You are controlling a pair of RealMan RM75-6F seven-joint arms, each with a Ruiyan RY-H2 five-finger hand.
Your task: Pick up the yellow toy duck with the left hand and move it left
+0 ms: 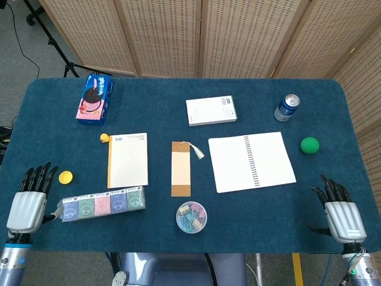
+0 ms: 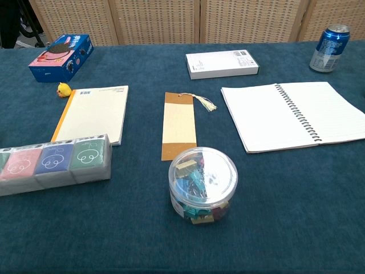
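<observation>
Left hand [image 1: 28, 199] hovers open, well apart from yellow toy duck [image 1: 105, 138]

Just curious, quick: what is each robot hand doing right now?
Left hand: open, holding nothing, raised above the blue table.
Right hand: open, holding nothing.

Being counted on table [image 1: 53, 119]: one duck [image 1: 105, 138], one yellow disc [image 1: 65, 176], one green ball [image 1: 309, 145], one can [image 1: 287, 107], two notebooks [image 1: 128, 159] [image 1: 251, 161], two boxes [image 1: 94, 98] [image 1: 211, 111], one bookmark [image 1: 181, 168], one clip tub [image 1: 191, 217], one five-pack [image 1: 102, 205].
</observation>
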